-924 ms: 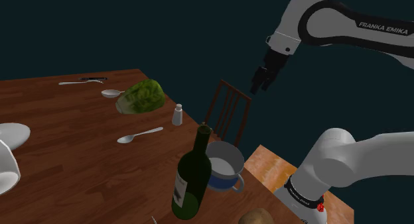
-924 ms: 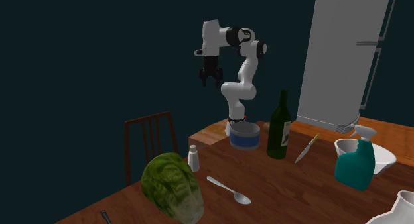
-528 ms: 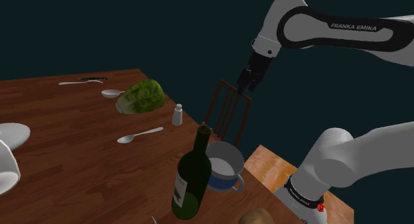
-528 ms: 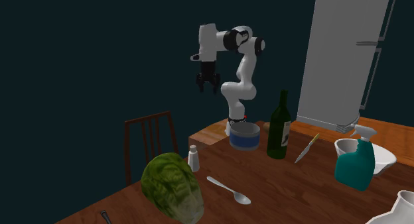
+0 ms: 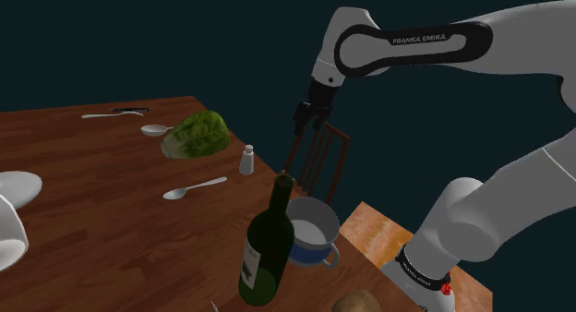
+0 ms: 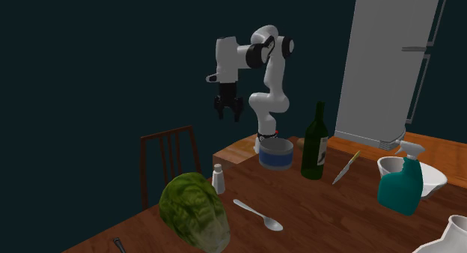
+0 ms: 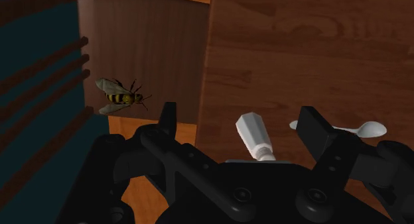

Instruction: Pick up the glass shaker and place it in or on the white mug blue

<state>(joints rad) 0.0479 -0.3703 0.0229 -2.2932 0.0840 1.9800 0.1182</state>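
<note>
The gripper hangs in the air above the wooden chair that stands against the table edge, and its fingers are spread wide with nothing held. The small shaker, clear-bodied with a pale cap, stands upright on the table close to that edge, near the head of lettuce and well apart from the white and blue mug. In the wrist view the shaker appears between the two fingers but far below them, untouched, with a spoon lying beside it and a bee drawn on the chair seat. A dark green wine bottle stands just beside the mug. In the second exterior view the gripper is higher than the shaker and off to the mug side of it.
</note>
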